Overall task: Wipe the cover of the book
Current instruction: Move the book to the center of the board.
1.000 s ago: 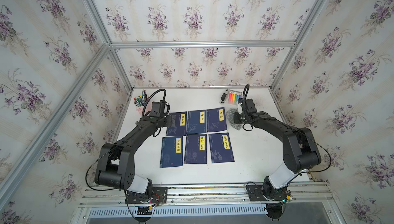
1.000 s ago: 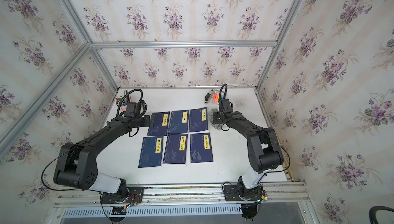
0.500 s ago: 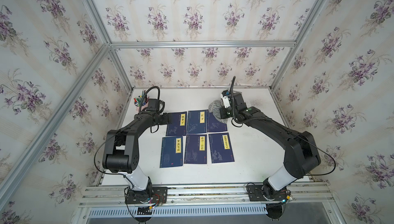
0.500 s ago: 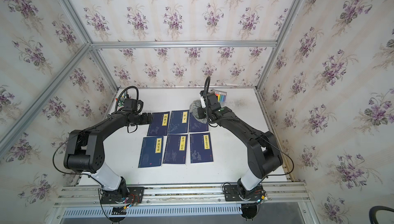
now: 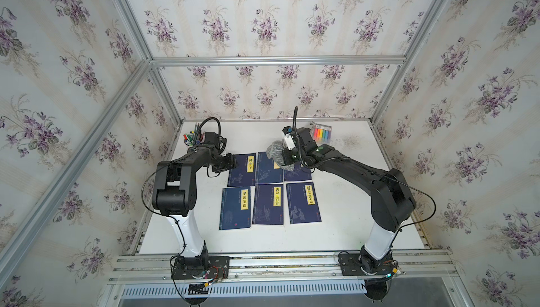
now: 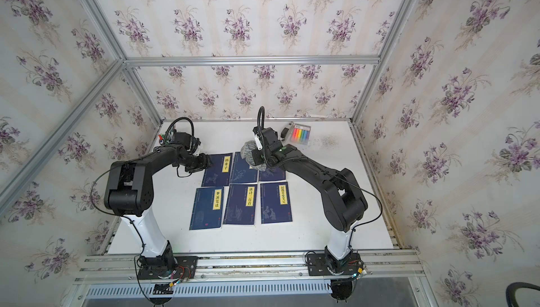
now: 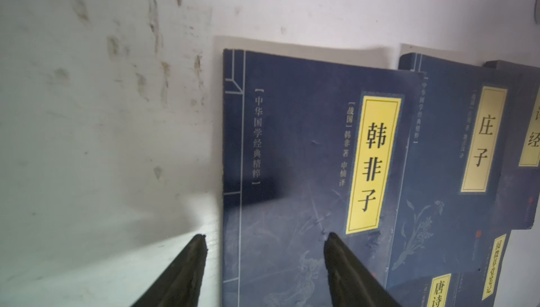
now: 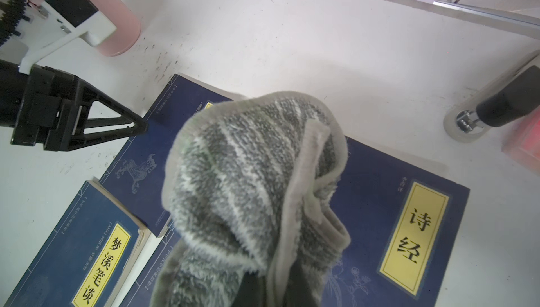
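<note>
Worktop [image 5: 350, 232]: white and flat, with small dark marks near its back left corner.
Six blue books [image 5: 267, 203]: they lie flat in the middle of the worktop, three in a back row and three in a front row. Each has a yellow name strip.
Back left book [image 7: 292, 150]: it lies flat, and its left edge sits between the two tips of the left pincer.
Back middle book [image 5: 264, 174]: the cloth hides its back right part.
Back right book [image 8: 409, 226]: the cloth hides part of it.
Cloth [image 5: 276, 152]: grey, fluffy and bunched up over the back row. I cannot tell if it touches a cover.
Left pincer [image 7: 266, 239]: its tips are apart and hold nothing. One tip is over the bare worktop and one is over the back left book.
Right pincer [image 8: 274, 291]: closed tight on the cloth.
Pen cup [image 8: 117, 19]: pink, at the back left corner.
Marker pack [image 5: 321, 132]: bright colours, by the back edge, toward the right.
</note>
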Tool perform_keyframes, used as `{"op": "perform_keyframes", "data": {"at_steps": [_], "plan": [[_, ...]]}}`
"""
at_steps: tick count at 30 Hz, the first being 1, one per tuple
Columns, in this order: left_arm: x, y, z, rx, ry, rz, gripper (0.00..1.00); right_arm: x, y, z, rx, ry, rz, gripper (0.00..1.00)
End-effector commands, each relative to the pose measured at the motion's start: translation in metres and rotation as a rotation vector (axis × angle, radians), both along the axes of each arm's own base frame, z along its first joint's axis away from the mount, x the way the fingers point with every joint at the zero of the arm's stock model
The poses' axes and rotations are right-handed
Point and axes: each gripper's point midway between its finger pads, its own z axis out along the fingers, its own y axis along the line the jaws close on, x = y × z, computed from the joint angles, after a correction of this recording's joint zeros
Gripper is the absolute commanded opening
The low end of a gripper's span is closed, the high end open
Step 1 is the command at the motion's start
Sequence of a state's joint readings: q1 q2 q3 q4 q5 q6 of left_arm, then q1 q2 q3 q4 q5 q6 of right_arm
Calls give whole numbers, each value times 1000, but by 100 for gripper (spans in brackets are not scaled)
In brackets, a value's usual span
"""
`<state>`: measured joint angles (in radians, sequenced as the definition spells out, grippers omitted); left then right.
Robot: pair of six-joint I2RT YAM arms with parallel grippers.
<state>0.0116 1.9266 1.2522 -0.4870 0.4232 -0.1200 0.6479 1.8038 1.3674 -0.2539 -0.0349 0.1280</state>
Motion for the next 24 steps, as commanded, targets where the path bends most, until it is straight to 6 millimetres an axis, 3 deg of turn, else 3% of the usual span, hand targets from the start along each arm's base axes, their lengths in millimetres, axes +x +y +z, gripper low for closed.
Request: {"op": "perform_keyframes", "data": {"at_steps": [1,7,19,24], "plan": [[-13,-2,-6,-14,68,-2,66,1,4,-2,17,0,-2,0],[-26,-14,-15,-76,114,-18,63,-2,3,-10,18,12,-2,0],[-46,-62,-3,-158,100,-94,61,-12,-5,-23,0,21,0,0],[-49,-70,-2,-168,87,-102,61,-14,-4,-22,8,18,9,0]]}}
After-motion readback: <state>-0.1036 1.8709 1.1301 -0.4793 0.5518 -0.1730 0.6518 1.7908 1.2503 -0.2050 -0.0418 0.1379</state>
